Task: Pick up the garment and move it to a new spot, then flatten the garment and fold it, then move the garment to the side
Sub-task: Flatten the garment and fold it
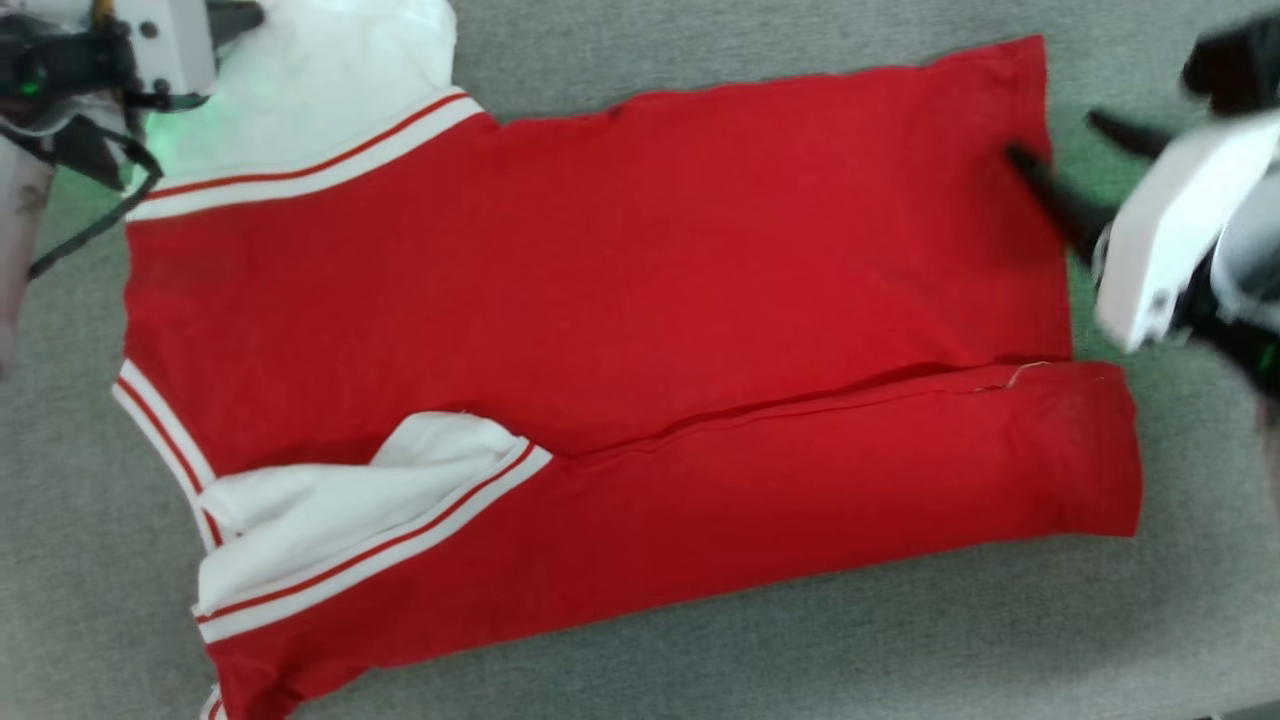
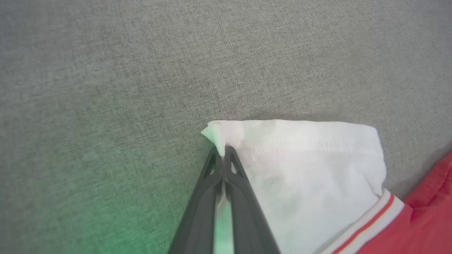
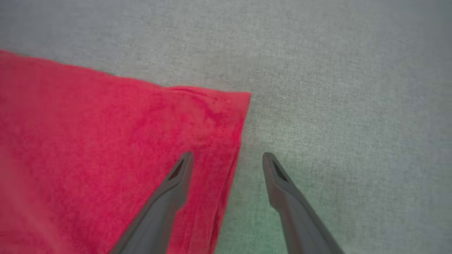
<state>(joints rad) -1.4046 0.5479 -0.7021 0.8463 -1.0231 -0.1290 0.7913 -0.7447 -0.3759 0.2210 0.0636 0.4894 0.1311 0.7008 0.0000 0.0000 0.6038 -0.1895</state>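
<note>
The garment (image 1: pixel 620 250) is a red jersey lying flat on the grey surface, its near long side folded over the body. One white sleeve (image 1: pixel 330 90) lies at the far left, the other (image 1: pixel 340 500) at the near left. My left gripper (image 2: pixel 223 155) is shut on the outer corner of the far white sleeve (image 2: pixel 300 169); in the head view it sits at the top left (image 1: pixel 250 15). My right gripper (image 3: pixel 227 155) is open and straddles the red hem (image 3: pixel 226 116) near its far corner, one finger over the cloth and one over the surface. In the head view it is blurred (image 1: pixel 1055 137).
The grey fabric surface (image 1: pixel 700 640) runs all round the garment, with bare room along the near side and beyond the far edge. A dark cable (image 1: pixel 90 230) hangs from my left wrist at the left edge.
</note>
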